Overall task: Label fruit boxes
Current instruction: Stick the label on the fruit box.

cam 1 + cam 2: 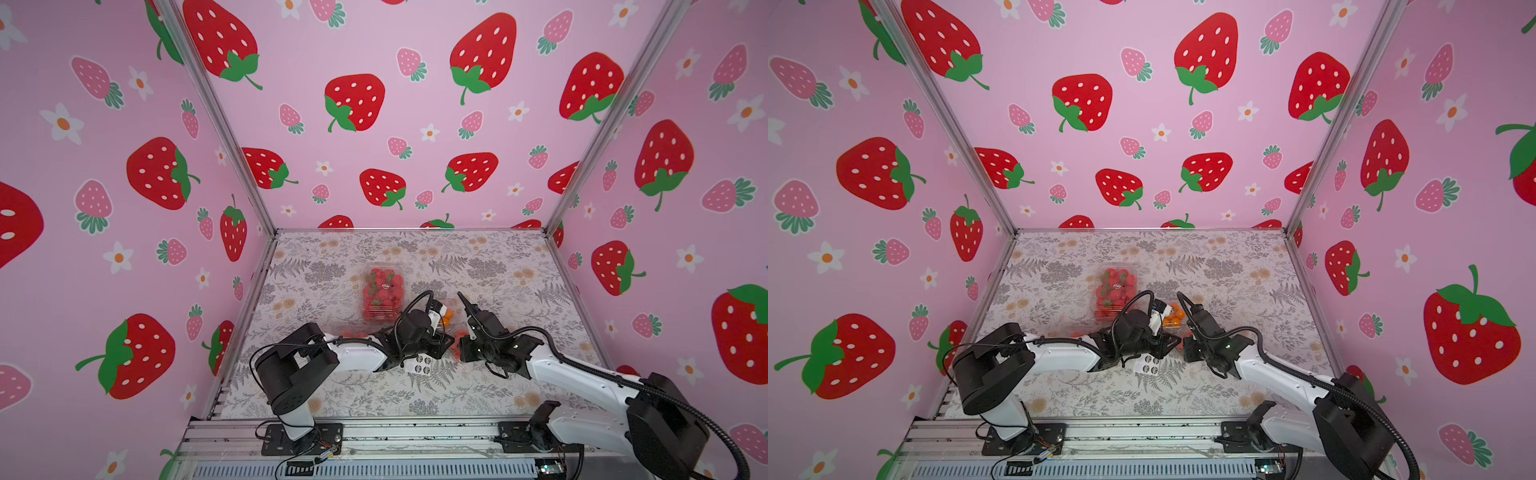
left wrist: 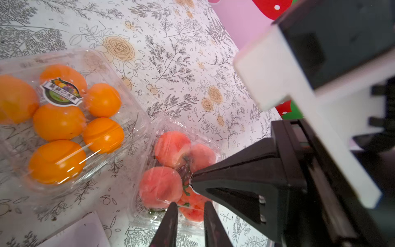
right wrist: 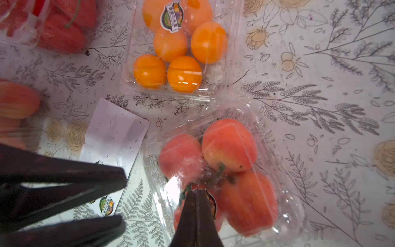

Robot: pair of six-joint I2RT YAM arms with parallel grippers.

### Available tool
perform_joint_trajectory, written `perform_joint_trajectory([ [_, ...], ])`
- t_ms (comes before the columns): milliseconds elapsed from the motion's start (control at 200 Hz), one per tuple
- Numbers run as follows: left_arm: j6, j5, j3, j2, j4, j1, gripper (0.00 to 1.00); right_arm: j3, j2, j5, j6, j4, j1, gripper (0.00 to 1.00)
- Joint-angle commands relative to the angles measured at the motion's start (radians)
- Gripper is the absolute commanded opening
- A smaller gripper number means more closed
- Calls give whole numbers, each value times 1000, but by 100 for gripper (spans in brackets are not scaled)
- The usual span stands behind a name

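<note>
Pinching shut, the right tool touches a sticker on the small peach box on the bench. The left tool is a little open. The label on the orange box has Japanese writing.

The orange box blocks 11 o'clock of the small peach box, the sticker sheet 8. Bare table at 2 o'clock

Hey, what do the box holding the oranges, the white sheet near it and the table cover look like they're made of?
The orange box looks like thin, clear, glossy plastic: fruit shows through, the lid glints. The white sheet seems smooth paper, flat with crisp edges. The table cover looks like matte printed paper or vinyl; I cannot tell which.
</note>
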Motion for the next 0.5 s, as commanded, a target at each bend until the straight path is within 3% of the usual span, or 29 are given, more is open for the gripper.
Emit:
perform_joint_trajectory([
  [0, 10, -56, 64, 18, 18, -36, 23, -36, -88, 34, 22, -16, -6, 1],
  [285, 31, -137, 157, 108, -40, -73, 10, -43, -237, 136, 12, -30, -33, 3],
  [495, 5, -152, 140, 138, -47, -82, 7, -56, -322, 145, 10, -62, -38, 3],
])
